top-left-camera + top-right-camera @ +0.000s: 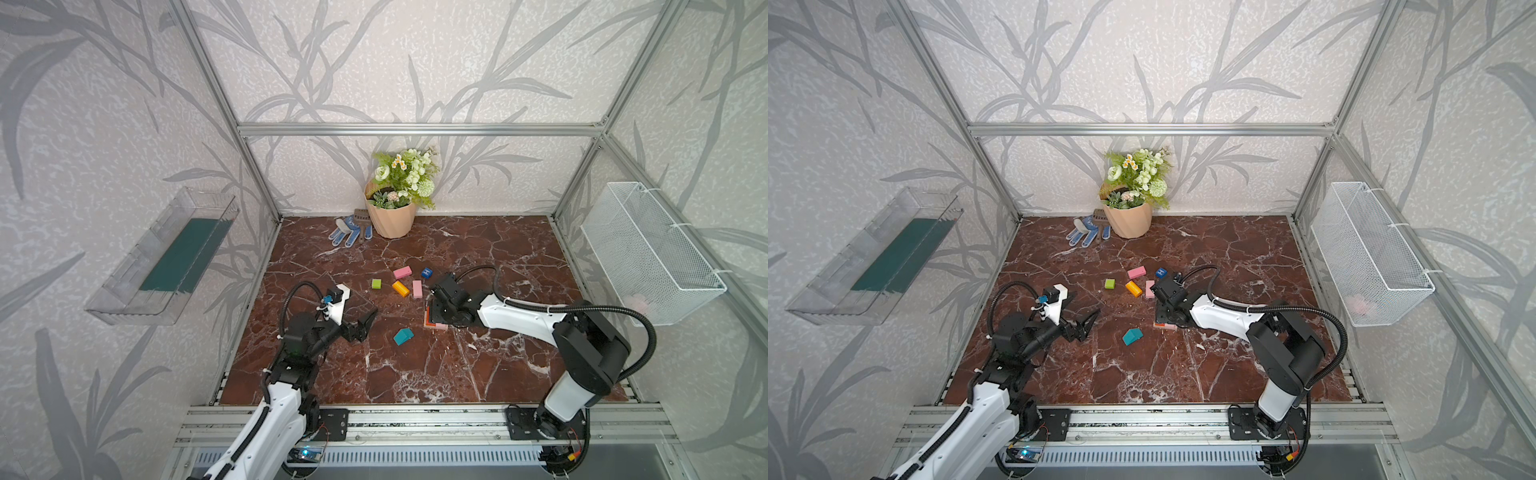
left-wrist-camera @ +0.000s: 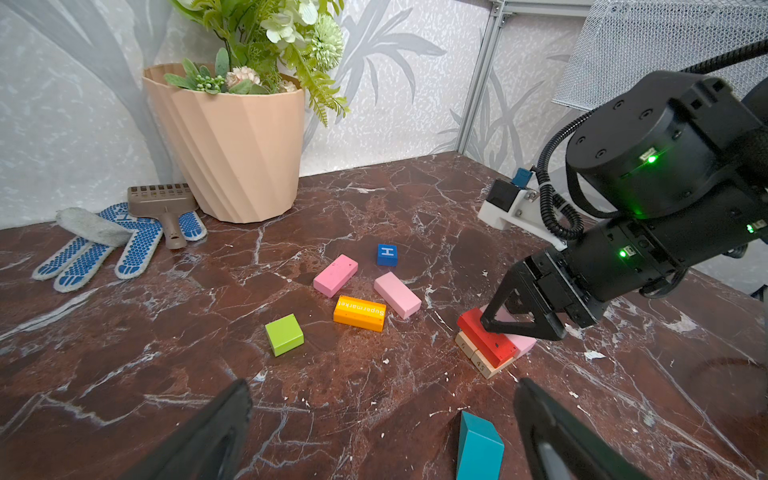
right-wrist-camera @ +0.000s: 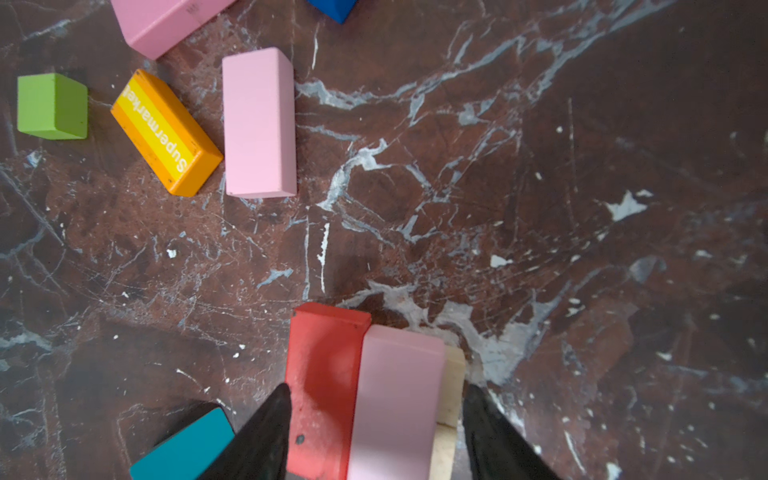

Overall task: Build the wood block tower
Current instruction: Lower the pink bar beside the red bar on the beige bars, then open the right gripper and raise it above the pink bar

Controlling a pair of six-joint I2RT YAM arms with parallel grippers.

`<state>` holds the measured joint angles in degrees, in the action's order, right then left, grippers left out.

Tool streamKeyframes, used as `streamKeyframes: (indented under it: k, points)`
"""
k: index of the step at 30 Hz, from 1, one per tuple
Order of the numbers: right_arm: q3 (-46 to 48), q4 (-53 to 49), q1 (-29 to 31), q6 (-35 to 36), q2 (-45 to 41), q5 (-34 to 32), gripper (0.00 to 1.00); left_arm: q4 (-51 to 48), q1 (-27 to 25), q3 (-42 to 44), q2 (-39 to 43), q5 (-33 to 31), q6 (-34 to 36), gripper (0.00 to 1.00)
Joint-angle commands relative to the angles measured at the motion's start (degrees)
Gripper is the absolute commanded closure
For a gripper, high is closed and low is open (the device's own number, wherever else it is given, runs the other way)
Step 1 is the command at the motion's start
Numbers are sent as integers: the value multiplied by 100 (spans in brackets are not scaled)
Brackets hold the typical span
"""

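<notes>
The left gripper (image 1: 369,325) hovers well above the front left of the dark red marble-patterned tabletop (image 1: 415,374), its jaws spread wide with nothing between them. Just beyond it a teal house-shaped wood piece (image 1: 403,336) lies on its side, between that gripper and the tower (image 2: 490,351). The tower has two layers: plain tan oblongs (image 2: 482,365) below, a red oblong (image 3: 322,374) and a pale pink oblong (image 3: 395,399) side by side on top. The right gripper (image 3: 378,388) points down over it, jaws partly apart and astride that pair. One finger sits at the red oblong's edge and the other stands clear of the pink one, so nothing is clamped. In both top views the right wrist hides most of the tower. Farther back lie the loose blocks: a green cube (image 1: 376,284), an orange oblong printed "Supermarket" (image 1: 400,288), a second pale pink oblong (image 1: 417,289), a deeper pink oblong (image 1: 402,272) and a blue "H" cube (image 1: 427,273). Against the back wall stands a beige ribbed flowerpot (image 1: 390,220), with blue-dotted white gloves (image 1: 345,237) and a brown plastic scoop (image 1: 362,220) just beside it
</notes>
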<state>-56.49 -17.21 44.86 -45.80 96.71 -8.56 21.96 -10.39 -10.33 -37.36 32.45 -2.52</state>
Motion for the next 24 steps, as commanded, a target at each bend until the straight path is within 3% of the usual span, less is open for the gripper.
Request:
streamKeyframes:
  k: [1,7,12,24]
  points:
    - [25,-146,73,43,-317,-149,36,160,-15,-13,29,54,77,1]
    - [493,-442,409,213,-1082,-535,36,160,-15,-10,20,55,72,1]
    - [1087,-378,487,180,-1552,-473,45,160,-15,-13,29,69,77,1]
    - [1060,-79,515,169,-937,-334,57,160,-15,-4,56,65,77,1]
